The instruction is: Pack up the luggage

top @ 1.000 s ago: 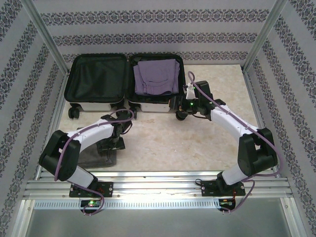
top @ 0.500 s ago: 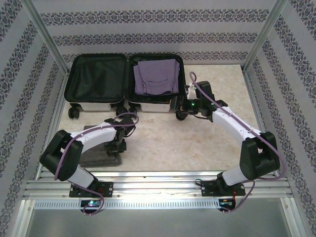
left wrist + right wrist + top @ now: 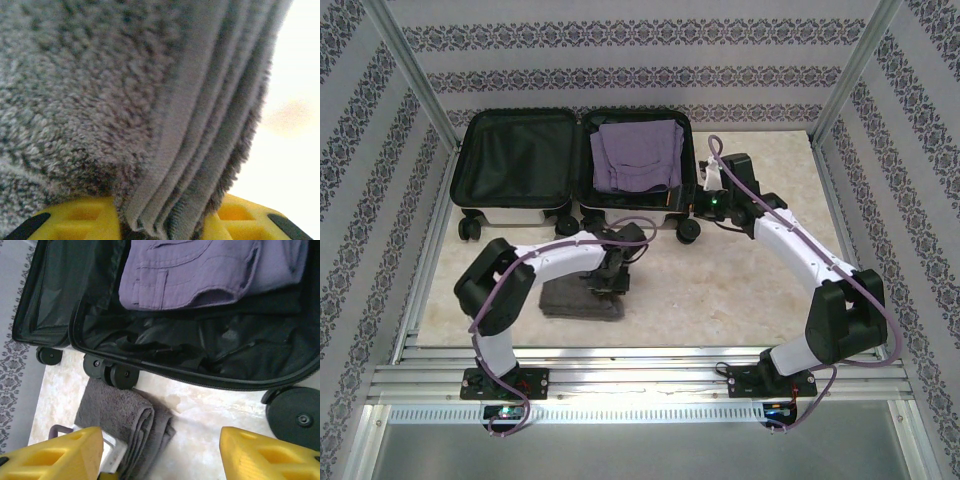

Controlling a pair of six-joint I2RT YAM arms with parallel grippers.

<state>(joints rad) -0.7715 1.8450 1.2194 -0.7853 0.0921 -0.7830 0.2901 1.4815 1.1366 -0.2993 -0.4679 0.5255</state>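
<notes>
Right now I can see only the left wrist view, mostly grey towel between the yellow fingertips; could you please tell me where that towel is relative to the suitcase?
Observer: The grey towel is outside the open luggage, on its near side, close to where the two halves meet.
Operator: Thank you. Is anything packed yet?
Observer: Yes, a folded purple garment lies in the right half; the left half shows black lining.
Operator: And where is the other arm, please?
Observer: The right gripper hovers by the luggage's near right corner, jaws open with nothing between them.
</notes>
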